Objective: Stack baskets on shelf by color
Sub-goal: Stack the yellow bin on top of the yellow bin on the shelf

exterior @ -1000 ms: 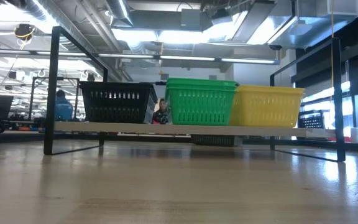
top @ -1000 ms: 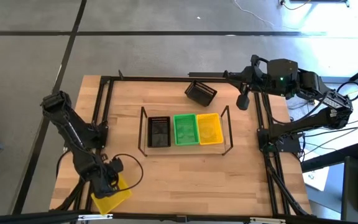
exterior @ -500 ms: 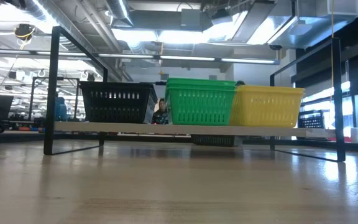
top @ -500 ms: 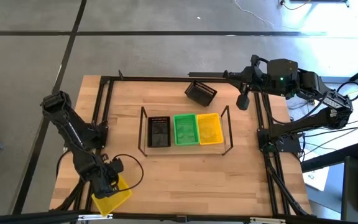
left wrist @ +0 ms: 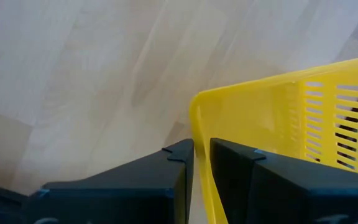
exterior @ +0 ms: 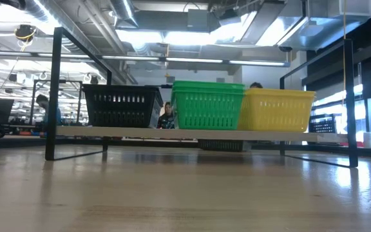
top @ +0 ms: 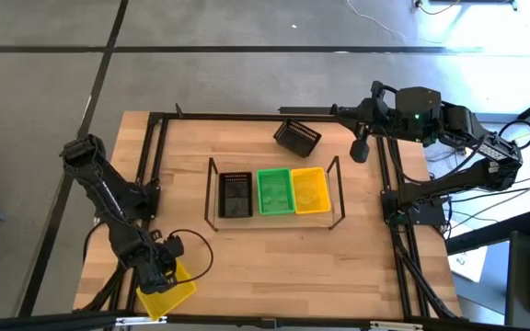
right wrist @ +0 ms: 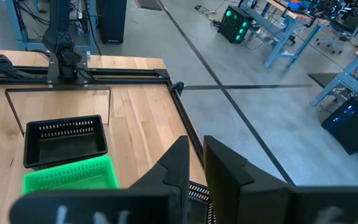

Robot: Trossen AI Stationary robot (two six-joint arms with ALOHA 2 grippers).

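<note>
- Table (top: 274, 262) of light wood carries everything; a slip near its near-left corner could send a basket over the edge, since the loose yellow one lies right at that corner.
- Shelf (top: 274, 225) stands mid-table with three baskets in a row on it: black basket (top: 236, 194), green basket (top: 275, 190), yellow shelf basket (top: 309, 188), each just beside the next; a carried basket swung in low could catch the thin wire uprights or nudge the green one, I judge.
- Right gripper (top: 361, 150) hangs at the far-right edge of the table, well apart from the shelf, fingers nearly together and holding nothing; little risk from it while it waits.
- Spare black basket (top: 297, 137) sits tilted behind the shelf, near the far rail; a skewed pick could tip it further.
- Loose yellow basket (top: 165, 287) is pinched by its rim wall; the left wrist view shows one finger on each side of the thin yellow wall (left wrist: 199, 149).
- Left gripper (top: 165, 269) is closed narrow on that wall; a hold on one edge only may let the basket swing or twist out on the lift, and it could then land askew on the yellow stack.
</note>
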